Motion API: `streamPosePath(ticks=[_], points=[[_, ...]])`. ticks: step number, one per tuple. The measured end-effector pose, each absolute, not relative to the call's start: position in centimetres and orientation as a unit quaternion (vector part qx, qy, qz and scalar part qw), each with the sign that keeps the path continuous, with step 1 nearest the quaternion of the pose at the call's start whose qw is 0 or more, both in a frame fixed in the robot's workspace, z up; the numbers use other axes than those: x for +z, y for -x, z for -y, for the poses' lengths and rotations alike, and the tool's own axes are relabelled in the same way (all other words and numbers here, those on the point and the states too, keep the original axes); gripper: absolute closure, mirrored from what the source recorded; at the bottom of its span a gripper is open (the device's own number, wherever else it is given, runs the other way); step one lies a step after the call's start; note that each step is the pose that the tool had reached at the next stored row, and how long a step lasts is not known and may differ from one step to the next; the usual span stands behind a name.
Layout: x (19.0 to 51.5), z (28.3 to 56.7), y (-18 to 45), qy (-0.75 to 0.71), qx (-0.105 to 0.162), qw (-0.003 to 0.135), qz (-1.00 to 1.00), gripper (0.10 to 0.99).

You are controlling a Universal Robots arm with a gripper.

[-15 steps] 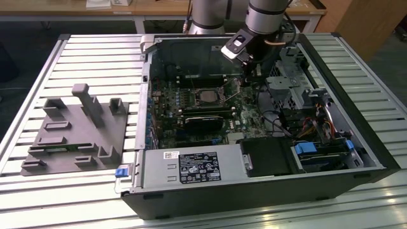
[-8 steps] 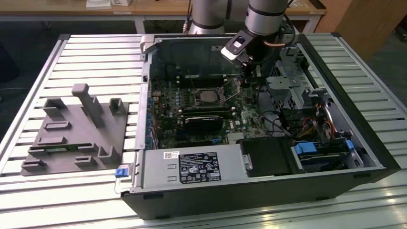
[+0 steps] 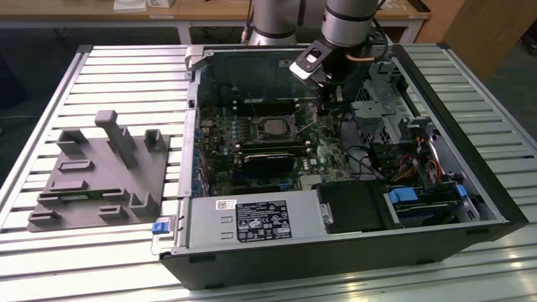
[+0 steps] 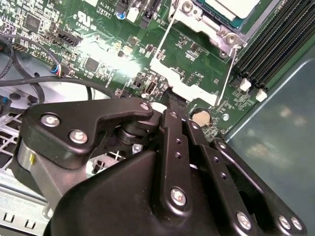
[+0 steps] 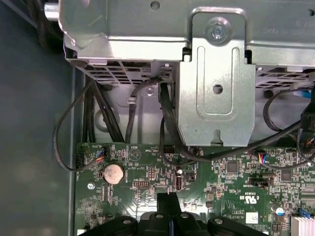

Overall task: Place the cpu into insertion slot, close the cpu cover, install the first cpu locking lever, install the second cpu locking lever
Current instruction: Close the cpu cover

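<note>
Grey moulded plastic forms a fixture block with upright posts (image 3: 100, 173), which sits at the exterior view's left on the slatted silver metal table (image 3: 126, 69), just beside the open black computer case (image 3: 336, 264). Inside the case a silver power supply box with a white label (image 3: 251, 221) lies along the near wall. Behind it the green motherboard (image 3: 251, 151) carries the small square insertion slot with its thin silver rim (image 3: 273, 126). In the second wrist view the cpu, a flat square chip with a pale metal top (image 4: 231, 6), lies in that slot, and the cpu cover, a thin silver windowed frame (image 4: 209, 28), stands open beside it. A thin silver wire locking lever (image 4: 160, 44) runs along one side of the socket and a second locking lever (image 4: 230, 73) along another; whether they are hooked down I cannot tell. To the slot's right in the exterior view the black gripper (image 3: 326, 107) reaches down to the board, near the slot but apart from the cpu. In the first wrist view its fingers (image 5: 164, 204) are pressed together with a hairline seam between them and nothing in their grasp, near a round silver coin cell (image 5: 113, 173). Farther right stands a silver metal drive cage (image 3: 373, 113).
</note>
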State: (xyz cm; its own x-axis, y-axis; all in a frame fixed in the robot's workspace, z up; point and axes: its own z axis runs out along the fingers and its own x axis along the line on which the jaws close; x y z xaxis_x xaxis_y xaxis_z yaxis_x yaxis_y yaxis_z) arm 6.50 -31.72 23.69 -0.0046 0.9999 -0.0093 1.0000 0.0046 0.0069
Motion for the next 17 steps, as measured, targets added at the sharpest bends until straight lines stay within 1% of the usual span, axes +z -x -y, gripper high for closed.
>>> streamPosePath(ticks=[17], points=[[23.7, 31.7, -2.6, -0.707, -0.001, 0.006, -0.707, 0.98]])
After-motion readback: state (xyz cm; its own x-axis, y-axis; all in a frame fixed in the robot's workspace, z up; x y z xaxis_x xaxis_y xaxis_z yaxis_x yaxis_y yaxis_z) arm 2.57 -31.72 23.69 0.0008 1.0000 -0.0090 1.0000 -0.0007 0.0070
